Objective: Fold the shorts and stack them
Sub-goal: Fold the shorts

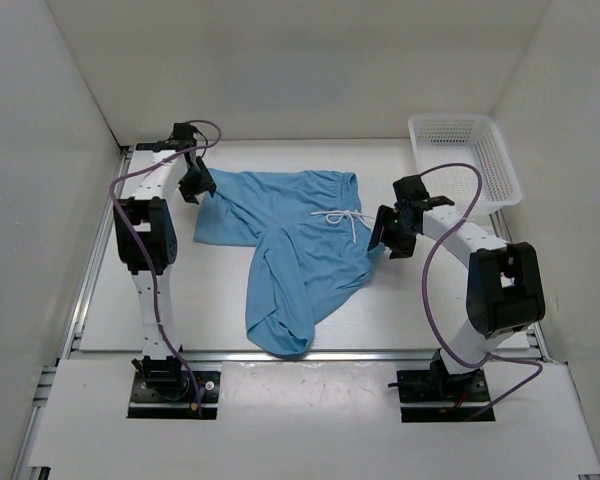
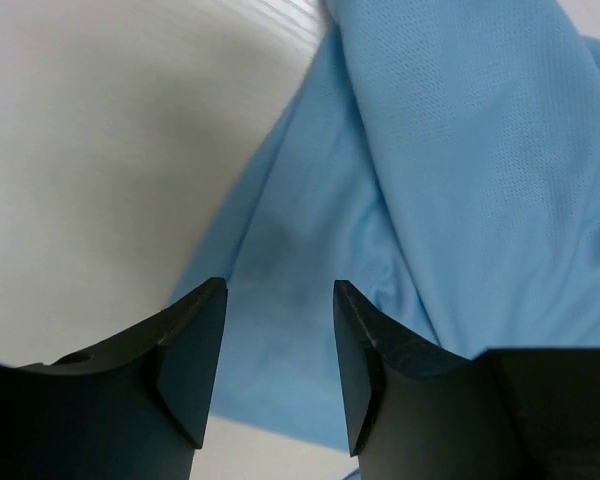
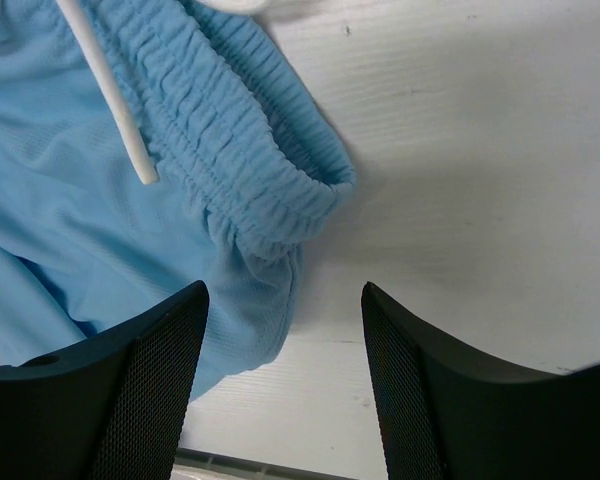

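Top external: shorts [image 1: 290,250] rumpled at worktop [image 1: 180,310] centre, waistband toward right edge. Left gripper [image 1: 196,186] spread over leg fabric; right gripper [image 1: 386,232] spread beside waistband end. Shorts cut off in wrist views.
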Available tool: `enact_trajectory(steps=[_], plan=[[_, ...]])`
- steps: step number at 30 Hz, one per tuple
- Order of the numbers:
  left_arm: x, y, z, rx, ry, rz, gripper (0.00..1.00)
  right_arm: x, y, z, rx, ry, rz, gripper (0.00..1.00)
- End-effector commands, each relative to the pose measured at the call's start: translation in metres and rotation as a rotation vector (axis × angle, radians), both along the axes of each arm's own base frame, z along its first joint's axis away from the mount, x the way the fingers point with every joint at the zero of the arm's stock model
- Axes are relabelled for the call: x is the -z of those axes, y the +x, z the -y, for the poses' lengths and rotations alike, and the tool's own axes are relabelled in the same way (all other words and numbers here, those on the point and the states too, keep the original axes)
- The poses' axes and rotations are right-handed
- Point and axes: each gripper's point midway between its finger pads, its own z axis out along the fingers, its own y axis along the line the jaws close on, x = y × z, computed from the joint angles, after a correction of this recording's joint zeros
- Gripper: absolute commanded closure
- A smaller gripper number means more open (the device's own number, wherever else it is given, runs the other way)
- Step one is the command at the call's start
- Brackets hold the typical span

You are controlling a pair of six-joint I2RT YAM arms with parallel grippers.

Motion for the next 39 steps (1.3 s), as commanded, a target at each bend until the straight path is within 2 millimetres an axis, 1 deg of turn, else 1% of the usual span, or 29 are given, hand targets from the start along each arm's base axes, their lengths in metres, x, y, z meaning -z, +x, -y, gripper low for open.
enact_trajectory(steps=[1, 2, 3, 4, 5, 6, 7, 10, 12, 13, 14, 15, 16, 18, 21, 23, 24, 26, 27, 28, 29, 30, 31, 32, 33, 34, 35, 37, 39], plan=[[-0.001, 0.001, 0.033, 0.083, -0.039, -0.025, 0.41, -0.006, 0.01, -0.007, -0.021, 0.011, 0.016, 0.32], [0.001, 0.002, 0.038, 0.093, -0.038, -0.025, 0.4, -0.01, 0.013, -0.008, -0.021, 0.014, 0.028, 0.32], [0.008, 0.001, 0.038, 0.092, -0.038, -0.048, 0.4, -0.006, 0.013, -0.006, -0.017, 0.003, 0.02, 0.32], [0.009, 0.002, 0.044, 0.103, -0.037, -0.047, 0.4, -0.006, 0.013, -0.006, -0.017, 0.003, 0.02, 0.32], [0.015, 0.002, 0.044, 0.103, -0.037, -0.057, 0.4, -0.006, 0.017, -0.007, -0.017, 0.004, 0.023, 0.32], [0.016, 0.004, 0.044, 0.103, -0.037, -0.056, 0.41, -0.006, 0.017, -0.007, -0.017, 0.004, 0.023, 0.32], [0.023, 0.003, 0.044, 0.103, -0.036, -0.07, 0.42, -0.005, 0.017, -0.007, -0.017, 0.001, 0.013, 0.32], [0.028, 0.0, 0.043, 0.102, -0.036, -0.09, 0.46, -0.004, 0.019, -0.008, -0.017, 0.001, 0.011, 0.31], [0.028, 0.0, 0.043, 0.102, -0.036, -0.09, 0.55, 0.0, 0.022, -0.009, -0.017, -0.002, 0.001, 0.31], [0.028, 0.0, 0.043, 0.102, -0.036, -0.09, 0.61, -0.003, 0.024, -0.011, -0.021, 0.008, 0.007, 0.31], [0.028, 0.0, 0.043, 0.111, -0.032, -0.09, 0.69, 0.002, 0.023, -0.011, -0.021, 0.005, -0.006, 0.31], [0.031, -0.003, 0.043, 0.11, -0.032, -0.099, 0.83, 0.003, 0.026, -0.011, -0.021, 0.005, -0.007, 0.31], [0.031, -0.003, 0.043, 0.11, -0.032, -0.099, 0.87, 0.0, 0.028, -0.014, -0.025, 0.016, -0.001, 0.31], [0.026, -0.007, 0.039, 0.103, -0.013, -0.098, 0.88, 0.003, 0.027, -0.014, -0.025, 0.014, -0.01, 0.31], [0.014, -0.011, 0.035, 0.096, 0.005, -0.082, 0.75, 0.0, 0.03, -0.015, -0.025, 0.016, -0.001, 0.31], [0.01, -0.013, 0.035, 0.095, 0.004, -0.078, 0.75, 0.0, 0.03, -0.015, -0.025, 0.016, -0.001, 0.31], [0.013, -0.017, 0.034, 0.104, 0.008, -0.09, 0.78, 0.0, 0.03, -0.015, -0.025, 0.016, -0.001, 0.31], [0.009, -0.016, 0.034, 0.104, 0.008, -0.081, 0.82, 0.0, 0.03, -0.015, -0.025, 0.016, -0.001, 0.31], [0.005, -0.016, 0.034, 0.104, 0.008, -0.072, 0.82, 0.0, 0.03, -0.015, -0.025, 0.016, -0.001, 0.31], [0.007, -0.018, 0.034, 0.104, 0.008, -0.081, 0.82, 0.0, 0.03, -0.015, -0.025, 0.016, -0.001, 0.31], [0.003, -0.018, 0.039, 0.113, 0.008, -0.072, 0.85, 0.0, 0.03, -0.015, -0.025, 0.016, -0.001, 0.31], [-0.003, -0.018, 0.038, 0.121, 0.011, -0.06, 0.9, 0.0, 0.03, -0.015, -0.025, 0.016, -0.001, 0.3], [-0.003, -0.02, 0.036, 0.118, 0.02, -0.063, 0.9, 0.0, 0.03, -0.015, -0.025, 0.016, -0.001, 0.3], [0.0, -0.022, 0.036, 0.118, 0.02, -0.072, 0.9, 0.003, 0.03, -0.014, -0.025, 0.014, -0.01, 0.25], [-0.007, -0.022, 0.034, 0.114, 0.029, -0.056, 0.9, 0.003, 0.032, -0.015, -0.025, 0.014, -0.009, 0.23], [-0.016, -0.021, 0.034, 0.113, 0.028, -0.038, 0.9, 0.003, 0.032, -0.017, -0.029, 0.024, -0.011, 0.23], [-0.013, -0.023, 0.032, 0.118, 0.041, -0.047, 0.9, 0.004, 0.034, -0.018, -0.029, 0.024, -0.013, 0.21], [-0.018, -0.025, 0.032, 0.118, 0.041, -0.044, 0.88, 0.005, 0.035, -0.02, -0.033, 0.032, -0.018, 0.21], [-0.023, -0.025, 0.032, 0.128, 0.045, -0.036, 0.86, 0.012, 0.034, -0.021, -0.028, 0.038, -0.043, 0.21]])
